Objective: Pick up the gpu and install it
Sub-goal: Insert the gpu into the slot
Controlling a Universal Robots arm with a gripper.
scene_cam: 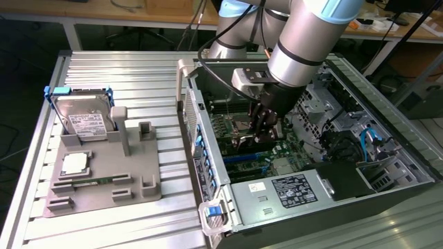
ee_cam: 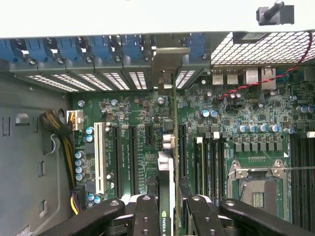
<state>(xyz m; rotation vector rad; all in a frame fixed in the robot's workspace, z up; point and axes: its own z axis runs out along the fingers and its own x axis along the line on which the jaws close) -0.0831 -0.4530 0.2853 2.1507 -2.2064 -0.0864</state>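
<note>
On the exterior view's left you have the gray holder tray (scene_cam: pixel 104 176) with the hard drive (scene_cam: pixel 82 116) standing in its blue frame. Moving right, your arm reaches down into the open computer case (scene_cam: pixel 291 199). There your gripper (scene_cam: pixel 258 136) pinches the gpu (ee_cam: pixel 169 147), held on edge over the motherboard (ee_cam: pixel 236 137), among the expansion slots, its silvery bracket (ee_cam: pixel 167 66) up against the case's rear slot wall.

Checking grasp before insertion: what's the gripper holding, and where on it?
The gripper holds the gpu edge-on by its upper edge, one finger on each face, over the motherboard slots inside the open case.
</note>
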